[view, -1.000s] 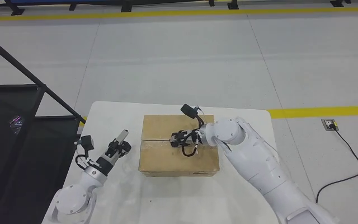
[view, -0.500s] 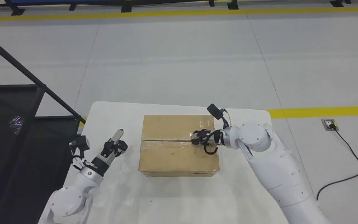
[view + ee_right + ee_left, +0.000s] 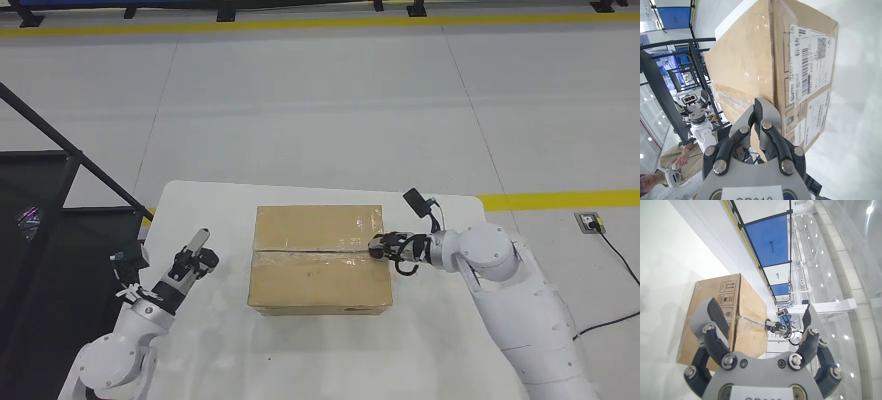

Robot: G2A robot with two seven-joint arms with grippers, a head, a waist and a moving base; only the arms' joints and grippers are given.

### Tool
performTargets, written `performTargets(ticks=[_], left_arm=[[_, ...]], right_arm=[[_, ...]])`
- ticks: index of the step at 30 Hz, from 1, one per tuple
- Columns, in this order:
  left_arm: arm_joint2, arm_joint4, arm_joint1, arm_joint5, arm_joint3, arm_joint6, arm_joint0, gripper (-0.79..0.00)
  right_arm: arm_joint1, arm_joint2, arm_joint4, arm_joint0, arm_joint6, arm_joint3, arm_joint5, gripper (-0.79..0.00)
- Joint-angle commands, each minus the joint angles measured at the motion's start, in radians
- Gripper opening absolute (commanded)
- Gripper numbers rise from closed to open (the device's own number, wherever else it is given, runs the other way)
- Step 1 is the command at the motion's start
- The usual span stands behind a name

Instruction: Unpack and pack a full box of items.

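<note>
Centre frame, a taped-shut box [image 3: 318, 260] sits on the desk [image 3: 300, 350]; the right pincer [image 3: 377, 246] is clenched empty at the seam's right end, the left pincer [image 3: 199, 246] released at lower left; opening looks under way, and next the tape needs splitting.

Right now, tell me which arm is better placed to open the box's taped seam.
Right. The right gripper, shut, sits at the end of the taped seam on top of the box. The left gripper hangs open over the table, apart from the box.
</note>
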Motion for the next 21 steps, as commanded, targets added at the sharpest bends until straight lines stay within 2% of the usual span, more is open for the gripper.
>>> performTargets(ticks=[1, 8, 9, 10, 11, 13, 14, 19, 21], left_arm=[[-0.006, -0.005, 0.001, -0.001, -0.001, -0.001, 0.001, 0.0], [-0.037, -0.021, 0.004, -0.008, -0.012, -0.002, 0.01, 0.0], [-0.042, -0.024, 0.004, -0.008, -0.015, -0.005, 0.013, 0.0], [-0.047, -0.027, 0.005, -0.008, -0.02, -0.006, 0.015, 0.0], [-0.052, -0.03, 0.005, -0.008, -0.024, -0.006, 0.018, 0.0], [-0.055, -0.03, 0.006, -0.007, -0.027, -0.007, 0.02, 0.0], [-0.055, -0.031, 0.006, -0.007, -0.026, -0.007, 0.02, 0.0], [-0.055, -0.031, 0.006, -0.007, -0.027, -0.007, 0.02, 0.0], [-0.055, -0.03, 0.006, -0.007, -0.027, -0.007, 0.02, 0.0]], right_arm=[[0.006, 0.023, 0.009, -0.016, -0.003, -0.011, -0.004, -0.785], [0.033, 0.146, 0.077, -0.115, -0.037, -0.102, -0.077, -0.785], [0.036, 0.167, 0.095, -0.135, -0.048, -0.119, -0.097, -0.708], [0.039, 0.185, 0.109, -0.155, -0.055, -0.135, -0.118, -0.499], [0.039, 0.185, 0.109, -0.155, -0.055, -0.135, -0.118, 0.0], [0.039, 0.185, 0.109, -0.155, -0.055, -0.135, -0.118, 0.0], [0.04, 0.187, 0.11, -0.158, -0.056, -0.137, -0.122, -0.697], [0.039, 0.185, 0.108, -0.155, -0.055, -0.135, -0.118, -0.364], [0.039, 0.185, 0.108, -0.155, -0.055, -0.135, -0.118, -0.268]])
